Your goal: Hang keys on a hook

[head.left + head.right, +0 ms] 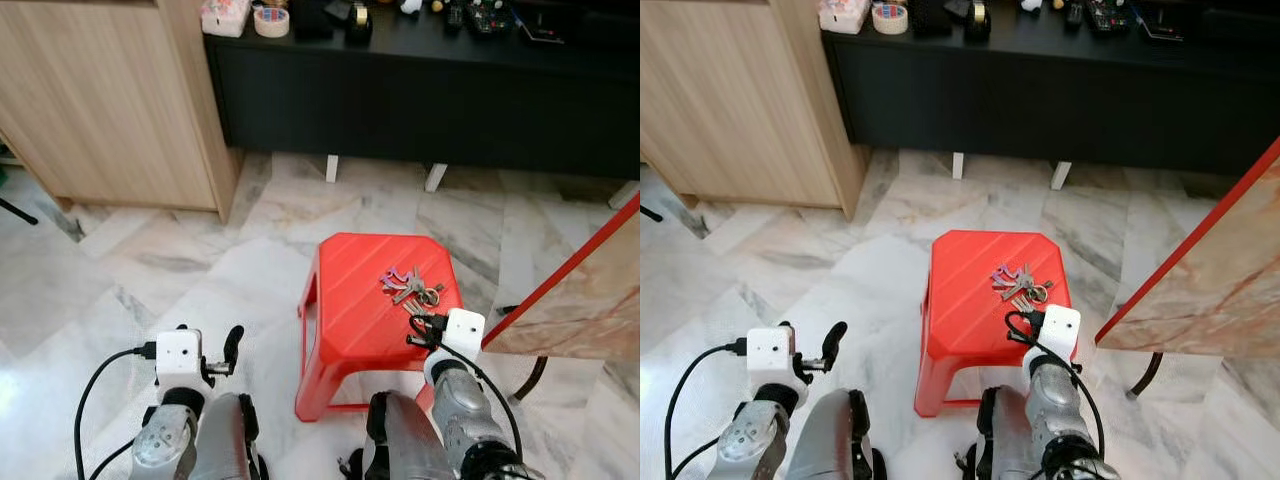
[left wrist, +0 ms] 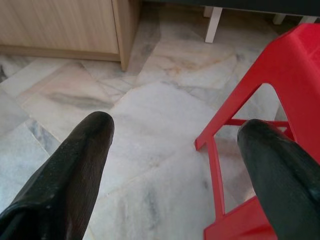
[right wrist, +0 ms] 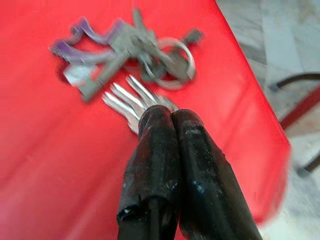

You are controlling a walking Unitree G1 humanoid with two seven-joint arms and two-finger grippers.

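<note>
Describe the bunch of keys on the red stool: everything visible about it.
The keys are a loose bunch of several silver-grey metal keys on a round split ring, with a purple clip-like piece at one end. They lie flat, fanned out, on the top of the red plastic stool, towards its far right part. The right gripper, fingers pressed together, has its tips at the blades of the nearest keys; whether it pinches one cannot be told. Nothing else touches the bunch.

A bunch of keys [image 1: 1019, 284] lies on the right part of a red stool [image 1: 970, 300] in front of me. My right gripper [image 1: 1021, 322] sits at the stool's near right edge, just near of the keys. My left gripper [image 1: 830, 345] hangs over the marble floor [image 1: 790, 270], left of the stool. A black cabinet [image 1: 1040, 95] stands far behind.
</note>
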